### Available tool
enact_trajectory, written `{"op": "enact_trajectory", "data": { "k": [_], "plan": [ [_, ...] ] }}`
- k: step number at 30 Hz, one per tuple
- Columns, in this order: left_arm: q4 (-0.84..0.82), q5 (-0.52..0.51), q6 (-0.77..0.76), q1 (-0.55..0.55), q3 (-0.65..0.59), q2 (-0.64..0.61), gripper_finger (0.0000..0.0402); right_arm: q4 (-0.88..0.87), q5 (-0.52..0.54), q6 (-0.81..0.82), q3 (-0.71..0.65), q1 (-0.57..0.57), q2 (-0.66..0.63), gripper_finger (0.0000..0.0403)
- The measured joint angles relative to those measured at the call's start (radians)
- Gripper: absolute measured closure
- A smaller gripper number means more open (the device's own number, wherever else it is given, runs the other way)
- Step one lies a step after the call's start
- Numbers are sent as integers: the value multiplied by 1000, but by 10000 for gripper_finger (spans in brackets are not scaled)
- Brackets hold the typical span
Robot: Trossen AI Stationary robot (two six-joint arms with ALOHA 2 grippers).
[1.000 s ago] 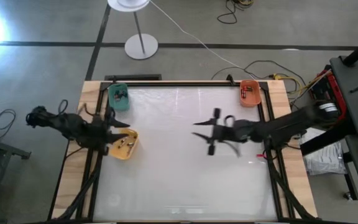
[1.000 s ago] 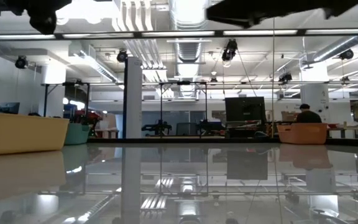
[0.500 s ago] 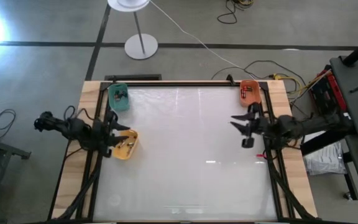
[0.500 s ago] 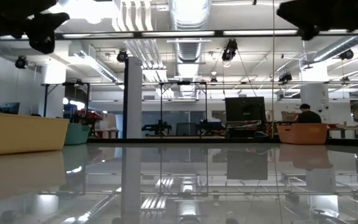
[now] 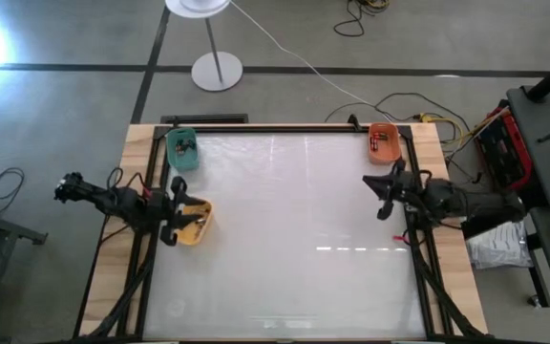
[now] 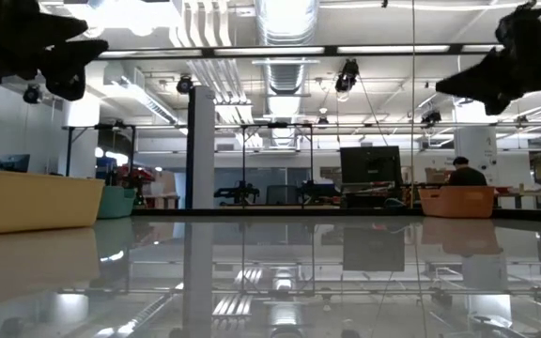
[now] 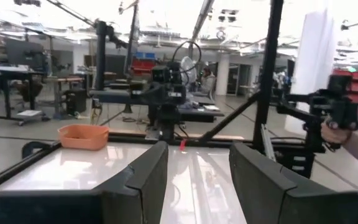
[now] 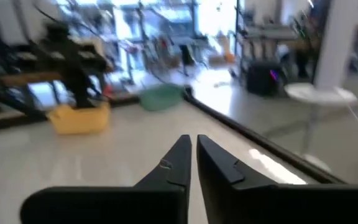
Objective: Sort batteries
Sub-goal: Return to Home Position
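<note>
The batteries lie as tiny cylinders in three bins: a few in the yellow bin [image 5: 199, 232], some in the green bin [image 5: 181, 161], and red-marked ones in the orange bin [image 5: 388, 153]. My left gripper [image 5: 181, 218] hangs open at the table's left edge, over the yellow bin's left rim, with nothing between its fingers [image 7: 197, 180]. My right gripper [image 5: 376, 194] is at the table's right edge, just nearer than the orange bin. It is shut on nothing [image 8: 194, 144] and points level across the table.
The white tabletop [image 5: 285, 239] has a dark frame rail around it. The green bin is in the far left corner and the orange bin in the far right corner. A lamp base [image 5: 217, 71] and cables lie on the floor beyond the far edge.
My right gripper has drawn back from the table's middle to its right edge, sunk lower, rolled about its own line, and shut on nothing. My left arm has sunk a little beside the yellow bin, its gripper still open.
</note>
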Motion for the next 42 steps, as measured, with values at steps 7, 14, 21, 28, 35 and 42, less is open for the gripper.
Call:
{"op": "enact_trajectory", "data": {
  "k": [7,14,21,28,35,42],
  "plan": [
    [10,-2,-9,1,-24,0,251,0,-152,-42,-4,-175,21,394],
    [3,45,22,77,1,0,305,116,-195,-83,-95,-218,-28,394],
    [-21,377,-20,287,-23,0,394,104,-199,-78,-97,-219,-18,394],
    [-42,445,-13,351,-24,0,386,92,-266,-70,-97,-217,-13,394],
    [-52,451,-54,349,-24,0,400,82,-312,-3,-97,-160,10,394],
    [-58,424,-61,350,-24,10,401,85,-282,-117,-97,-101,49,394]
  ]
}}
